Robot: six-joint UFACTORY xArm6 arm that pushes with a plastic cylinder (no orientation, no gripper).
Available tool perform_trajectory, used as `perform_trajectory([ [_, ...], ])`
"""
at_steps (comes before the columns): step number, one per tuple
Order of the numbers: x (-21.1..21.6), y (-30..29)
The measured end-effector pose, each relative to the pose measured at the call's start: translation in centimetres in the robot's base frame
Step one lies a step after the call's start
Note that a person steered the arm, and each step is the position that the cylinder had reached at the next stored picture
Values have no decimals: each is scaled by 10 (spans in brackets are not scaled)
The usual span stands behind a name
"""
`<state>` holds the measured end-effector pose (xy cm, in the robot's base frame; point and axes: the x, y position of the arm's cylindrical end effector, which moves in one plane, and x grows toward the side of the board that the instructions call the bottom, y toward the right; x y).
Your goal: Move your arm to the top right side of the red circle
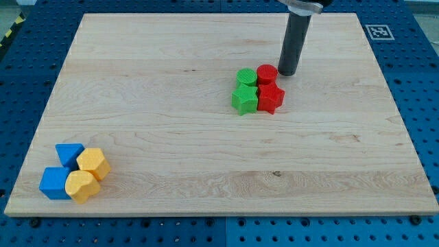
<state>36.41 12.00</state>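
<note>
My tip [287, 71] sits on the worktop [171, 89], just to the upper right of the red circle [267, 73]. My end effector is a plain rod with nothing to pinch. The red circle is packed in with the green circle [246, 77], green star [244, 99] and red star [270, 97].

Just to the view's left of my tip [286, 73] stands a red circle, then a green circle [246, 77]. Below it is a green star [244, 99], touching a red star [270, 97] that sits to the lower left of the tip. Far off toward the view's bottom left, a blue triangle [69, 154], blue cube [53, 183], yellow hexagon [92, 163] and a second yellow block [81, 186] huddle together on the wooden surface [171, 82].
</note>
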Motion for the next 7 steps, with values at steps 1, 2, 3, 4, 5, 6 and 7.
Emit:
perform_trajectory([
  [1,-4,0],
  [2,-5,0],
  [3,-5,4],
  [4,-5,12],
  [5,-3,12],
  [6,-3,12],
  [7,5,11],
])
